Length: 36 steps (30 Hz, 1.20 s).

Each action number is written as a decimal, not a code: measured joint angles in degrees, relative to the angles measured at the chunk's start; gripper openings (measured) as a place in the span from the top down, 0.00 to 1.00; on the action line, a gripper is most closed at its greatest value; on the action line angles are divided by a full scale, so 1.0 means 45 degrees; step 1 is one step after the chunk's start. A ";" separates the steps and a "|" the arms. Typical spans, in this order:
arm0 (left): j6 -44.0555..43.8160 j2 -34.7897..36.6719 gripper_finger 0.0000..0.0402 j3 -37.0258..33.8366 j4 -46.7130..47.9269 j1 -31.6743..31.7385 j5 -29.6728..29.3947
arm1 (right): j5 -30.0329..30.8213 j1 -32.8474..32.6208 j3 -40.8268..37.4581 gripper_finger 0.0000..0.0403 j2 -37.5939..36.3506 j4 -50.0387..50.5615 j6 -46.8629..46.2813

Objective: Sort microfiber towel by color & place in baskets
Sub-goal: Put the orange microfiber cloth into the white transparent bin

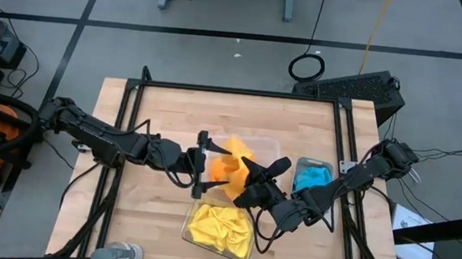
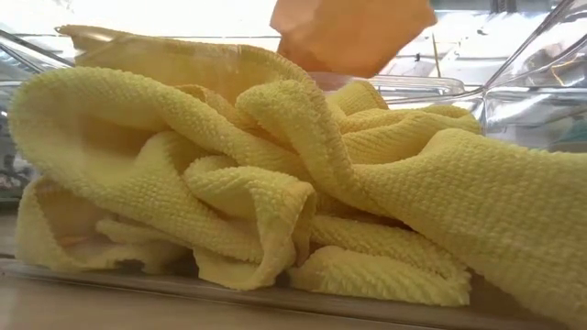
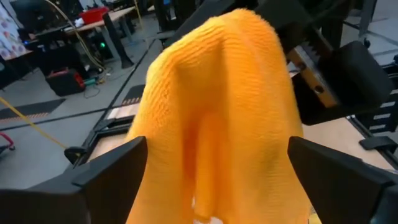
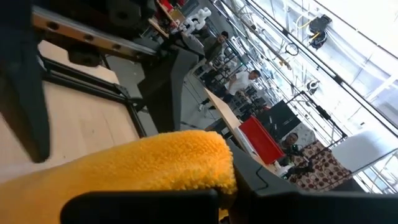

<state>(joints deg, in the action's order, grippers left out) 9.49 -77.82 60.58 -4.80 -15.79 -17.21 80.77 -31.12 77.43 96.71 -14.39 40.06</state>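
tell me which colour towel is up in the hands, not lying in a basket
The orange towel; the yellow towels and blue towel lie in baskets.

Light wooden table (image 1: 154,198) under three clear baskets (image 1: 192,223): yellow towels, orange towels, blue towels.

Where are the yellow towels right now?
In the high view the yellow towels lie in the clear basket at the table's near edge, just below the orange towel hanging mid-table.

Left gripper (image 1: 200,164) jaws wide, right gripper (image 1: 253,178) clamped
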 joint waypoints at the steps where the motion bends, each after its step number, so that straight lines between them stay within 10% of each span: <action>1: -0.0019 0.0000 0.03 0.0000 0.0005 0.0000 -0.0004 | 0.0004 0.0035 0.0000 1.00 0.0004 0.0041 -0.0065; 16: 0.0537 -0.0201 0.00 0.0000 -0.0236 0.0178 -0.0593 | -0.0691 0.0295 0.0000 1.00 0.0005 0.0015 -0.0427; 22: 0.0402 -0.0719 0.04 -0.0010 -0.0571 0.0649 0.2121 | -0.1292 0.0461 0.0000 1.00 0.0005 -0.0140 -0.0453; 36: 0.1684 -0.0695 0.95 -0.0010 -0.0394 0.0498 0.2690 | -0.1002 0.0363 0.0000 0.81 0.0005 0.0292 -0.1369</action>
<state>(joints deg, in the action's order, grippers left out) 17.07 -80.95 60.53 -6.57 -13.55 -5.11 76.26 -29.48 77.43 96.73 -13.08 33.90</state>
